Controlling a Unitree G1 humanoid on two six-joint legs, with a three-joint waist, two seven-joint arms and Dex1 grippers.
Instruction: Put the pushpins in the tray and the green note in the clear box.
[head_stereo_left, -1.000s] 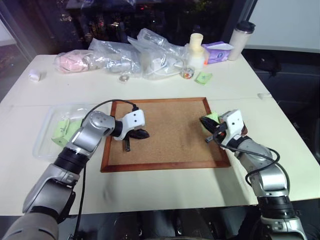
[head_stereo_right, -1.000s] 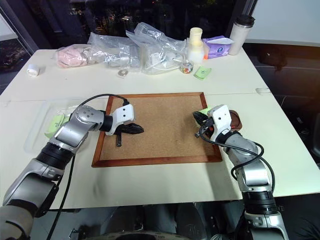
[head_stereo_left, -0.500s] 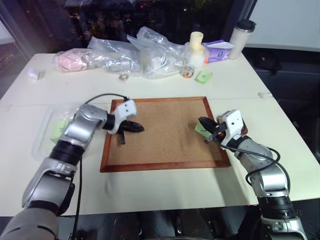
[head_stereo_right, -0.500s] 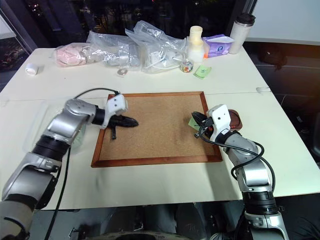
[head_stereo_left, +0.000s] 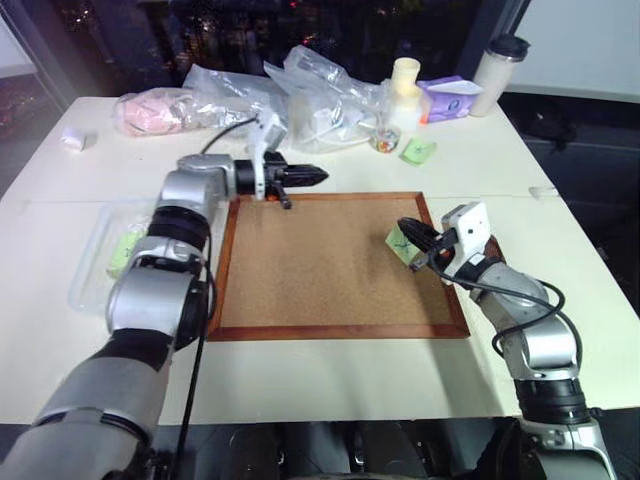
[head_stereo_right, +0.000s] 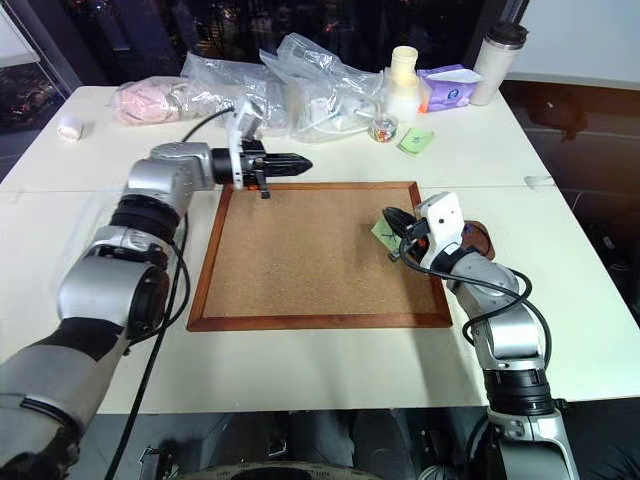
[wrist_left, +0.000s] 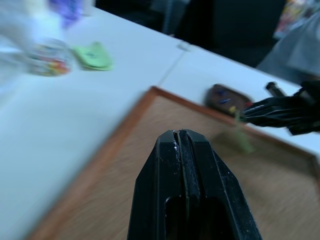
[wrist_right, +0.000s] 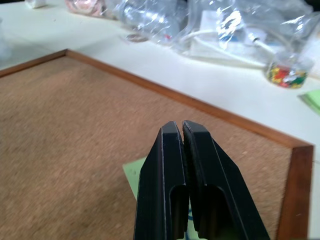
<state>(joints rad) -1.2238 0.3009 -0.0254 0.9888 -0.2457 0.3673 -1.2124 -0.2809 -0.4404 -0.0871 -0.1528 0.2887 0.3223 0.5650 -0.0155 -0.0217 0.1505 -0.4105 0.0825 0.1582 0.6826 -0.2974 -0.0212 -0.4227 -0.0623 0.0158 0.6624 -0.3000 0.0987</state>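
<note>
The green note (head_stereo_left: 398, 240) hangs tilted over the right part of the corkboard (head_stereo_left: 320, 275), pinched at its edge by my right gripper (head_stereo_left: 404, 227), which is shut on it. Right behind that gripper sits the dark reddish-brown tray (head_stereo_left: 489, 251), and small coloured specks of pushpins (wrist_left: 225, 100) lie in it. My left gripper (head_stereo_left: 320, 176) is shut and hovers above the board's far left corner, pointing right; I cannot tell whether a pin is between its fingers (wrist_left: 181, 150). The clear box (head_stereo_left: 88, 262) lies left of the board with green paper inside.
Crinkled plastic bags (head_stereo_left: 310, 95), a cream bottle (head_stereo_left: 404, 90), a purple pack (head_stereo_left: 455, 98) and a tumbler (head_stereo_left: 494, 62) line the table's back. A small jar of coloured pins (head_stereo_left: 383, 143) and a crumpled green paper (head_stereo_left: 417, 151) lie behind the board.
My left gripper rose from the board's left part and swung to above its far left corner, now pointing right. The right gripper lifted slightly, and the green note came up with it.
</note>
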